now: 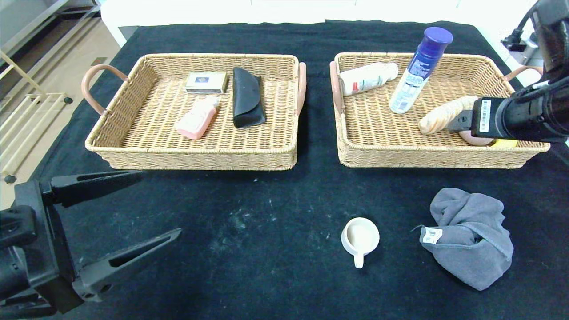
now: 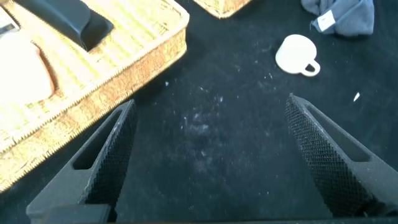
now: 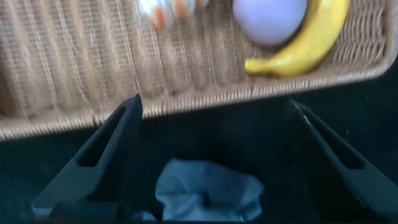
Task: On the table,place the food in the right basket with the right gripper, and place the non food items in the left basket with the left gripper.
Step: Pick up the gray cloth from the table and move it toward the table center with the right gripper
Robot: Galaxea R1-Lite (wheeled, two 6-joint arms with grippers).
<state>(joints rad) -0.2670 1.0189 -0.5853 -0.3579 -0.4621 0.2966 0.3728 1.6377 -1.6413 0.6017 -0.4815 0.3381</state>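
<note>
Black cloth covers the table [image 1: 275, 213], and two tan woven wicker baskets stand side by side on its far half. The left basket [image 1: 133, 146] holds a small flat box [image 1: 206, 82], a pink bottle lying on its side [image 1: 196, 118] and a black folded case [image 1: 247, 98]. The right basket [image 1: 400, 153] holds a white bottle lying down [image 1: 368, 78], a blue-capped white spray can leaning tilted [image 1: 418, 71], a tan bread roll [image 1: 444, 115], and at its near right corner a pink round item [image 1: 474, 140] touching a yellow banana [image 3: 305, 46]; in the right wrist view the banana curves round this same item, which looks pale purple. On the bare cloth in front of the right basket sit a small white cup with a handle [image 1: 360, 238] and, just beside it to the right, a crumpled grey cloth with a white label [image 1: 471, 238]. The right gripper [image 3: 227, 162] hangs over the near right edge of the right basket, its fingers spread apart and holding nothing, with the grey cloth below between them. The left gripper [image 1: 129, 222] is well above the near left of the table, fingers wide apart and empty, well apart from the cup.
</note>
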